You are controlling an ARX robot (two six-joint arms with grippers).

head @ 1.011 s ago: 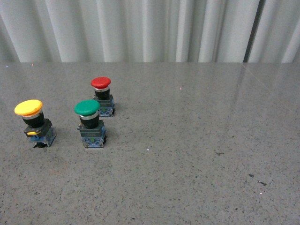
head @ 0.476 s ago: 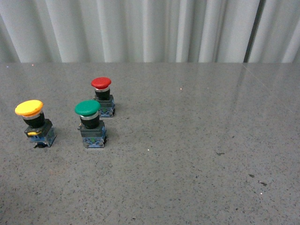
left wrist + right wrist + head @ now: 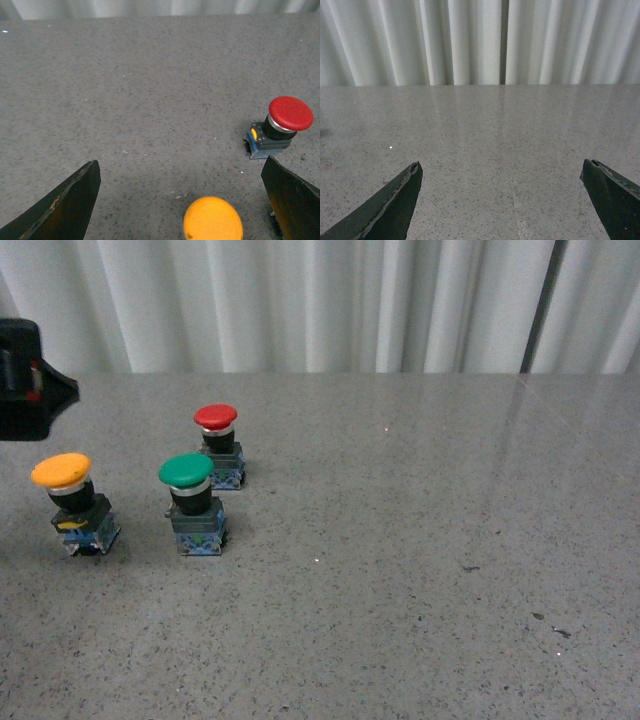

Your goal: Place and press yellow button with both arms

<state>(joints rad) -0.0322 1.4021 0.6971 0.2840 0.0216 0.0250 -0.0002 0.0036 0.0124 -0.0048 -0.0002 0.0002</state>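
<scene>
Barely begun: the yellow button (image 3: 70, 502) stands ungripped near the left edge of the bench (image 3: 400, 620). The left claw (image 3: 180, 167) hovers wide just short of it; the right claw (image 3: 500, 167) gapes wide, holding nothing. Placing and pressing are left. Its base is cut off in the left wrist view

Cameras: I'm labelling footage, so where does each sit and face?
Front view: on the body, facing forward at the yellow button, green button and red button; left arm at left edge.
Left wrist view: on that wrist, looking down at the table through the open left gripper.
Right wrist view: on that wrist, facing table and curtain through the open right gripper.
Front and left wrist share the yellow button and red button.
</scene>
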